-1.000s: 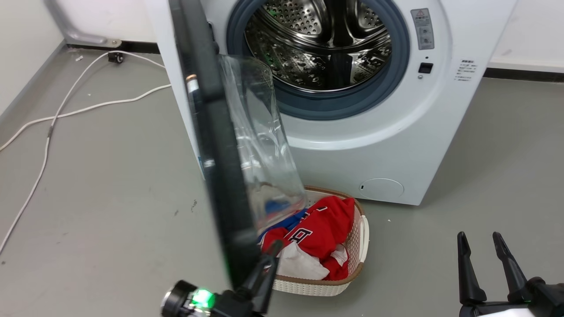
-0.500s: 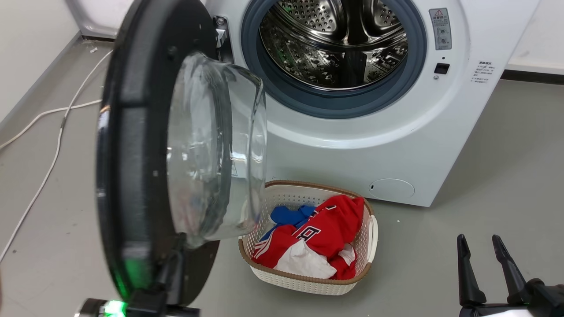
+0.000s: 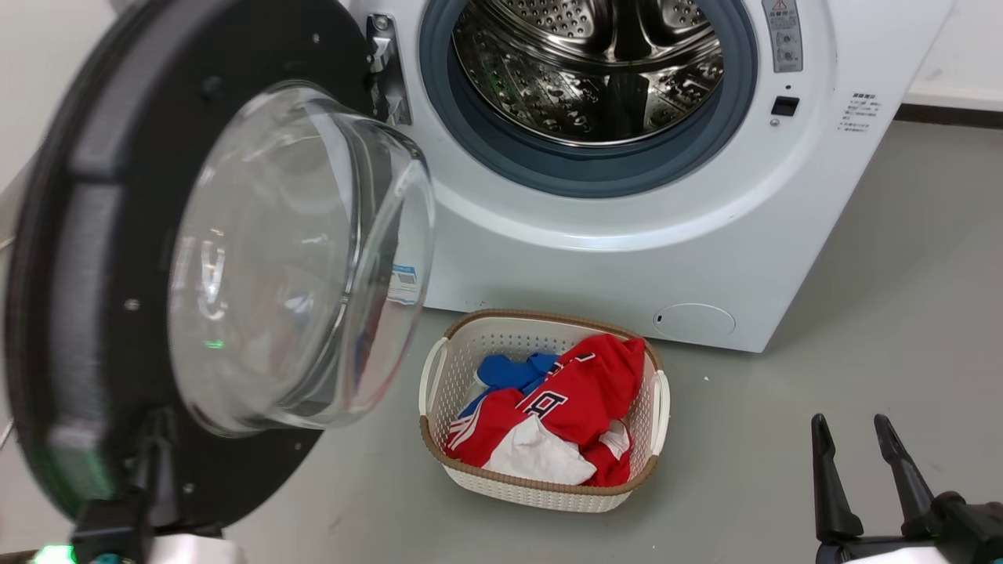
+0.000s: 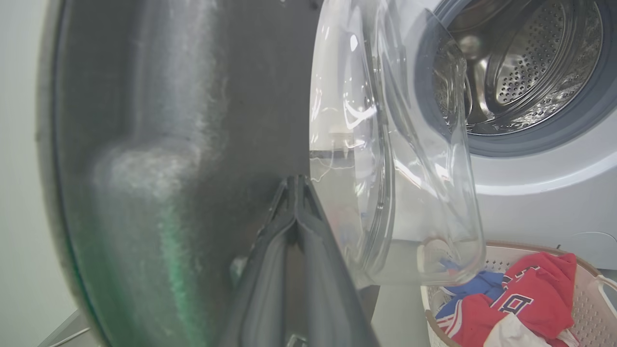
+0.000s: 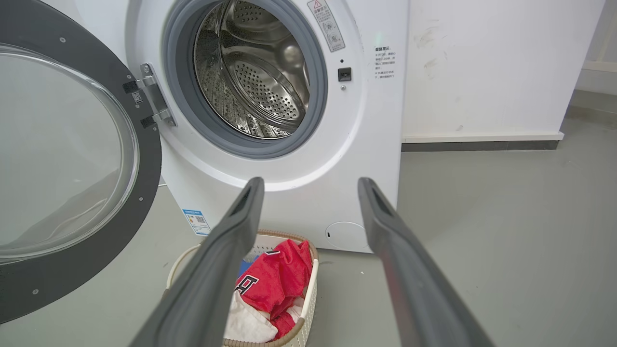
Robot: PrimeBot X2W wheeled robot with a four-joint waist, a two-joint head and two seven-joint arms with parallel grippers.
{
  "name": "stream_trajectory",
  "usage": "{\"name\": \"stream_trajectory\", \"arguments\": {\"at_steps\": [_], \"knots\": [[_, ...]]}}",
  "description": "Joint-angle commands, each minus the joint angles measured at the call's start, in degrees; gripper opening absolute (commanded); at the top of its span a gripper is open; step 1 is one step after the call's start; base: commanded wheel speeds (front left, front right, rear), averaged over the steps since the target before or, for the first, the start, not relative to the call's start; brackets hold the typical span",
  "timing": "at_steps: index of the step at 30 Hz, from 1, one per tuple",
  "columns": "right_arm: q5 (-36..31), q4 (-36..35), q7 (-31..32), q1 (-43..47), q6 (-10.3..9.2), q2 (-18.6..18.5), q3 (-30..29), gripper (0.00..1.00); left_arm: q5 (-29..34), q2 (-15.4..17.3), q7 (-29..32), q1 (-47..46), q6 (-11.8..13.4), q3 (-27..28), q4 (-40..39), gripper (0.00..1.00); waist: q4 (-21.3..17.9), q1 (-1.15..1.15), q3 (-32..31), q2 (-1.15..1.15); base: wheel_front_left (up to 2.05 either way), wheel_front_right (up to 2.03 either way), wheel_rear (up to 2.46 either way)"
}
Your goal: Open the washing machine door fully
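Most of the job looks done. In the head view, the washing machine door point(image 3: 74, 274) fills the side at 9 o'clock. It hangs wide open from its hinge point(image 3: 384, 78), and we see its inside, with the clear glass bowl point(image 3: 274, 258) bulging out toward us.

Down at 7 o'clock, the left gripper point(image 3: 145, 462) is at the bottom edge of the door. In the left wrist view its two fingers point(image 4: 289, 226) are pressed together, with the tips lying on the black inside of the door. I cannot tell if they pinch anything.

Up at 12 o'clock, the round hole of the white washing machine point(image 3: 627, 258) is not covered at all. The shiny drum point(image 3: 588, 63) is easy to see and easy to reach.

At 6 o'clock a basket point(image 3: 548, 497) sits on the floor, just in front of the machine, with red, blue and white clothes point(image 3: 580, 392) inside.

At 5 o'clock the right gripper point(image 3: 850, 421) is well away from the door. Its fingers are apart and hold nothing.

What is left, I think, is small. The door may still swing a bit more toward 9 o'clock until it stops. I cannot see how far the hinge lets it go. Then the left gripper can move off.
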Motion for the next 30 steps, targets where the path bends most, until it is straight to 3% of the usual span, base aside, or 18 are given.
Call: {"name": "stream_trajectory", "arguments": {"at_steps": [1, 13, 30], "knots": [[-0.4, -0.2, -0.1, -1.0, 0.00, 0.1, -0.1, 1.00, -0.5, 0.5, 0.2, -1.2, 0.9, 2.4, 0.7, 0.00, -0.2, 0.00, 0.5, 0.00, 0.00, 0.00, 0.00], [-1.3, -0.4, -0.1, -1.8, -0.01, 0.1, -0.4, 1.00, -3.5, 2.4, 0.2, -5.2, -1.7, 12.7, 7.6, 0.00, -0.5, 0.00, 2.5, 0.00, 0.00, 0.00, 0.00], [-3.0, -1.1, -0.1, -4.1, 0.00, 0.1, -0.1, 1.00, -3.7, 6.0, 0.2, -14.9, -6.3, 20.4, 18.5, 0.00, -1.9, 0.00, 6.2, 0.00, 0.00, 0.00, 0.00]]}}
